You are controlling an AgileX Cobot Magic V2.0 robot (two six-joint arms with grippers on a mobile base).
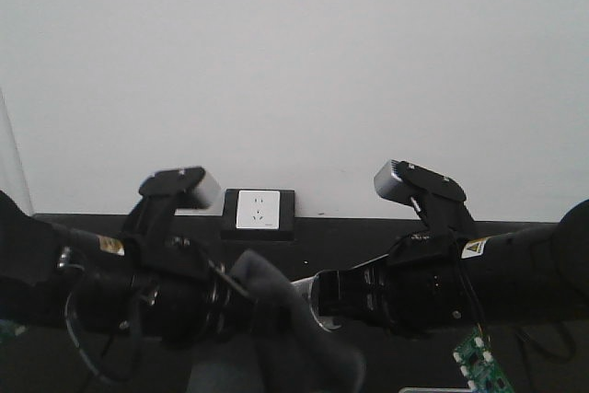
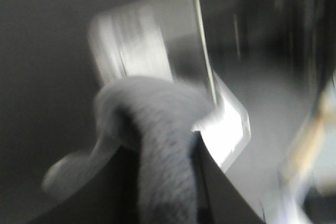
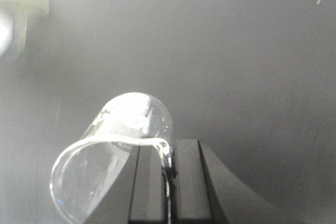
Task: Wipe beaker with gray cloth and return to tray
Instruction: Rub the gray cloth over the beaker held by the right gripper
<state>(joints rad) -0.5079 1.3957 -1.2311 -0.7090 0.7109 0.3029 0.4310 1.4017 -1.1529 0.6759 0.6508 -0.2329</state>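
Grips the beaker (image 3: 118,145) by its rim in the right gripper (image 3: 168,163), jaws shut on the glass, beaker tipped on its side above the dark table (image 3: 252,77). Clamps the gray cloth (image 1: 276,306) in the closed left gripper (image 2: 160,153), folds hanging over. Holds both side by side in the middle, likely for rubbing. Pale blur far behind the cloth, maybe the tray (image 2: 231,129).

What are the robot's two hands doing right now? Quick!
Left gripper: closed, holding the gray cloth.
Right gripper: closed, pinching the rim of the beaker.
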